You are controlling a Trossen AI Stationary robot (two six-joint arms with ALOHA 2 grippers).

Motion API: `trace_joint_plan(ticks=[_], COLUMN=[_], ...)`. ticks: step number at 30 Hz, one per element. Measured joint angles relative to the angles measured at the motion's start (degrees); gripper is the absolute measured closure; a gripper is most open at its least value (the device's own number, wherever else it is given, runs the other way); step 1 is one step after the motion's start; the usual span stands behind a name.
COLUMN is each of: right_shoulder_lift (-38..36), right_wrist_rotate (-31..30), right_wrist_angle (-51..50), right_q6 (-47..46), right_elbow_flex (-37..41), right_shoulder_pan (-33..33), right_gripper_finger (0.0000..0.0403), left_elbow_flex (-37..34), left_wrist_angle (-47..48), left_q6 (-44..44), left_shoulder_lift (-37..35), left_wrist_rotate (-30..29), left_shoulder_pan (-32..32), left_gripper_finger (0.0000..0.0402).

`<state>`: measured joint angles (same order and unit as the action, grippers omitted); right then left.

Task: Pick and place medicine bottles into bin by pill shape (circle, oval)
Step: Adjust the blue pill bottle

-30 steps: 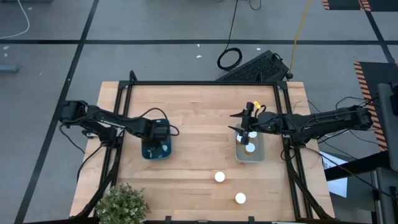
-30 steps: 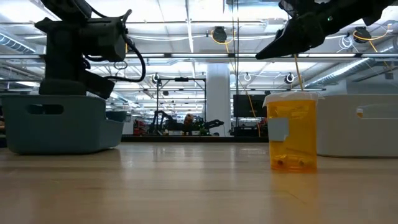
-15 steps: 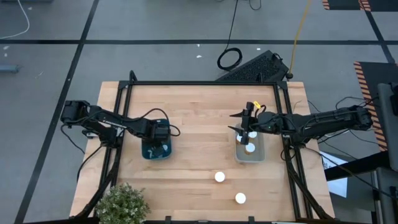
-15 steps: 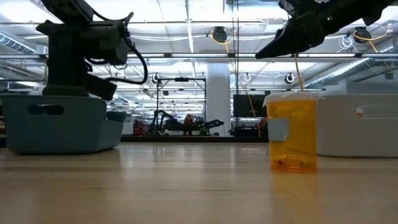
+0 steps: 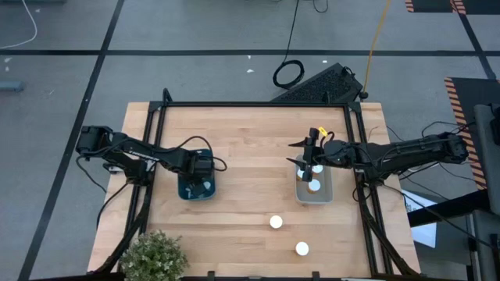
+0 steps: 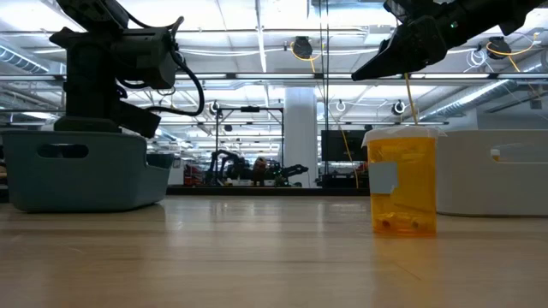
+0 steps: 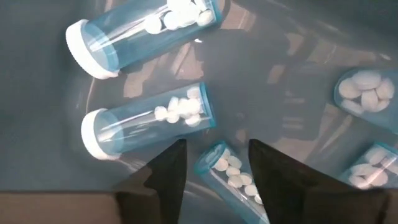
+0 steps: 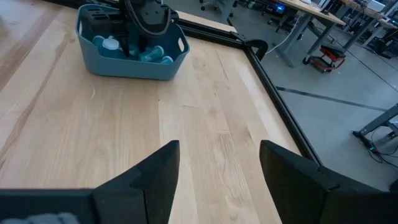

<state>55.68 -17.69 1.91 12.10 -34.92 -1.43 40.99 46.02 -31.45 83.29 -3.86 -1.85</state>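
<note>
While both claws hung over their bins, the two loose medicine bottles with round white caps (image 5: 276, 222) (image 5: 301, 249) stood upright on the pale wooden surface (image 5: 250, 140), toward its near edge. You had the right claw (image 5: 312, 159) nearer to them: both lay just beyond the near end of the pale grey rectangular bin (image 5: 324, 195) it hovered above. Its fingers were spread wide and empty. Upright, their long axes pointed at the overhead camera, so I judged a top-down grip would suit.

The left claw (image 7: 213, 163) sat low inside the blue-grey plastic bin (image 5: 185, 194), fingers parted, with a clear blue bottle of white pills (image 7: 229, 177) lying between them; whether it was gripped, you could not tell. Several more blue-tinted bottles lay on their sides there. The grey bin showed at least two white caps (image 5: 315, 185).

An amber-yellow bottle (image 6: 402, 180) stood upright in the low view.
</note>
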Motion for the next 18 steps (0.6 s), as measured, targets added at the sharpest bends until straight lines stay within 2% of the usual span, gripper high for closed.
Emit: trace_joint_plan(ticks=[18], right_shoulder_lift=[0.0], right_wrist_rotate=[0.0], right_wrist_angle=[0.0], right_q6=[0.0], right_elbow_flex=[0.0], right_shoulder_pan=[0.0], right_gripper_finger=[0.0188], left_elbow_flex=[0.0], left_wrist_angle=[0.5], left_q6=[2.9], left_shoulder_lift=[0.0], left_wrist_rotate=[0.9], left_shoulder_pan=[0.0], left_gripper_finger=[0.036])
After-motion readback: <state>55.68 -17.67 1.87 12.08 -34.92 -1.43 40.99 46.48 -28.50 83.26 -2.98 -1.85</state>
